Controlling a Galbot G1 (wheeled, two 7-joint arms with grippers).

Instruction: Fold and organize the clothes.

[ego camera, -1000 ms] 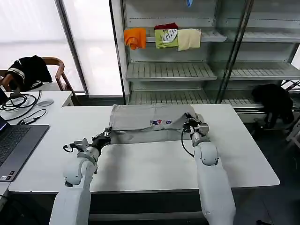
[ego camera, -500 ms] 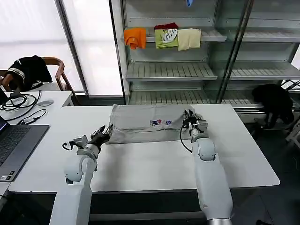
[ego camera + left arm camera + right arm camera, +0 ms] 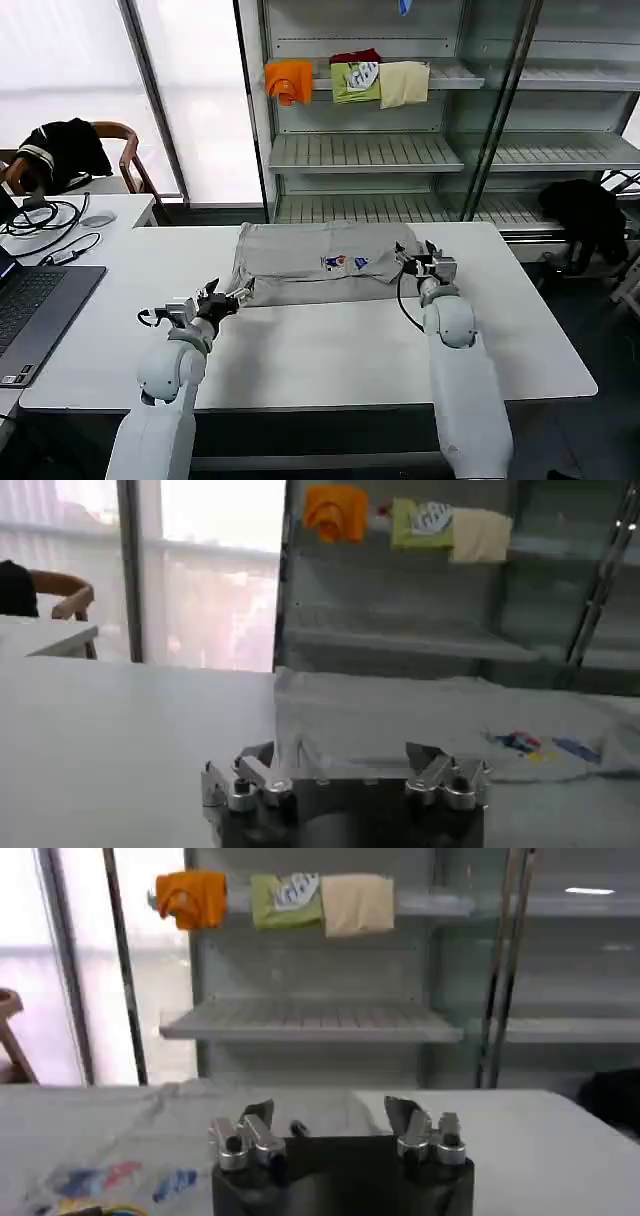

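Observation:
A light grey shirt (image 3: 315,262) with a small multicoloured chest print (image 3: 343,263) lies folded into a wide band at the back middle of the white table (image 3: 330,350). My left gripper (image 3: 226,297) is held open above the table just off the shirt's front left corner, holding nothing. In the left wrist view the open gripper (image 3: 342,759) faces the shirt (image 3: 400,720). My right gripper (image 3: 421,259) is open beside the shirt's right end, clear of the cloth. The right wrist view has the open gripper (image 3: 328,1113) with the shirt (image 3: 120,1123) off to one side.
Behind the table stand metal shelves (image 3: 365,150) with orange (image 3: 288,78), green (image 3: 354,80) and cream (image 3: 404,83) garments. A laptop (image 3: 30,310) and cables (image 3: 45,225) lie on the left desk. Black garments hang on a chair (image 3: 62,148) and at the right (image 3: 585,215).
Both grippers have let go of the shirt's front fold. The left stayed nearly in place, the right shifted rightward off the cloth. The shirt now lies flat, folded.

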